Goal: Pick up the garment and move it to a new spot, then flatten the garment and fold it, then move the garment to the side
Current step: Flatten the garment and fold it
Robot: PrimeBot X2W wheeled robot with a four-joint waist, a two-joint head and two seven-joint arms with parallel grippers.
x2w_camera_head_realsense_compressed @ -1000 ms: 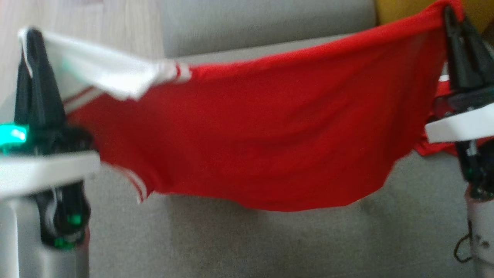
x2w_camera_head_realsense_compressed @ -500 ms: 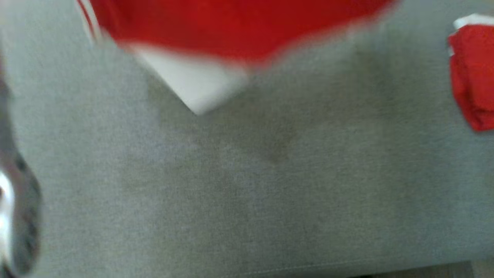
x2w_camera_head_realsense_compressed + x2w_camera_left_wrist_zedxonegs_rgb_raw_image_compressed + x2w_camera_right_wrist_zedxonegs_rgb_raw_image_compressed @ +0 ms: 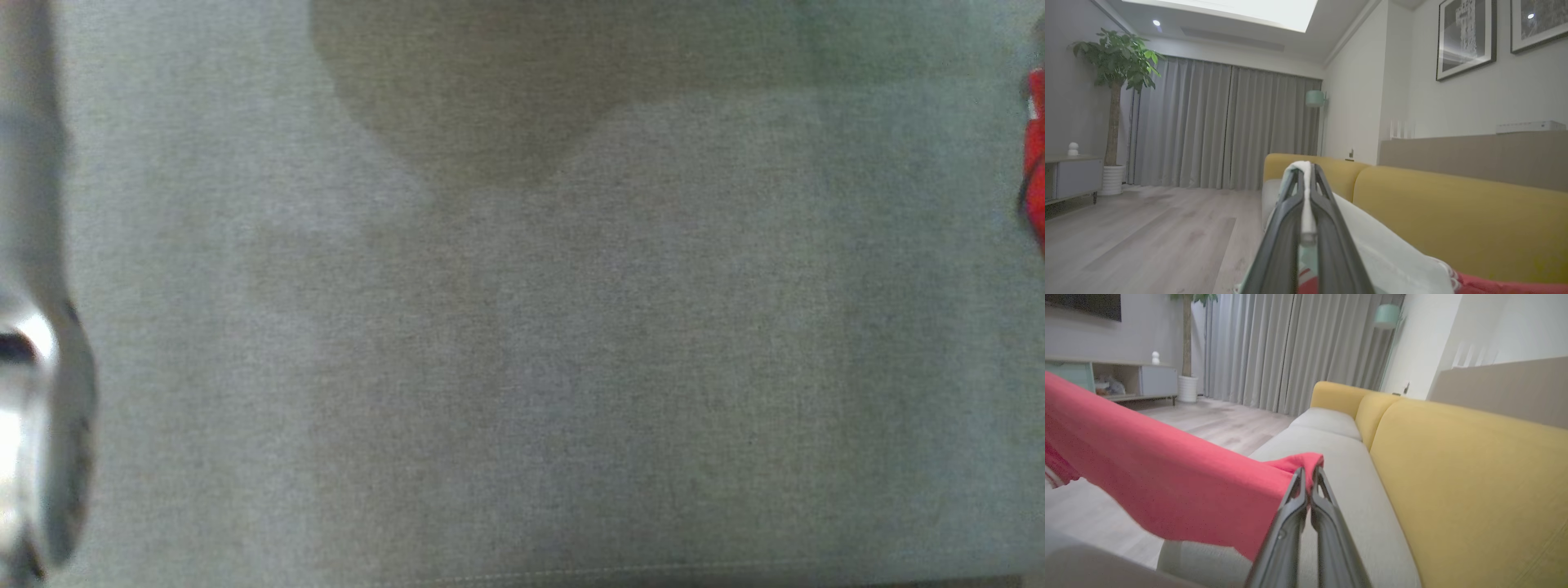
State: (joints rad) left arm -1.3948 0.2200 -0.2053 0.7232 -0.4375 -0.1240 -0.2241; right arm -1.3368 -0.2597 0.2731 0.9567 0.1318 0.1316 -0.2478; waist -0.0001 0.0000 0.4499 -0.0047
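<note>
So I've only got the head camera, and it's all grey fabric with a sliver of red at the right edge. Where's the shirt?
Observer: It's held up off the sofa. The left hand is shut on a white part of the shirt.
Operator: And the other hand?
Observer: The right hand is shut on a red corner, and the cloth stretches away to the left in its camera.
Operator: What's that grey fabric I'm looking at?
Observer: It looks like the grey sofa seat, which has a yellow backrest behind it.
</note>
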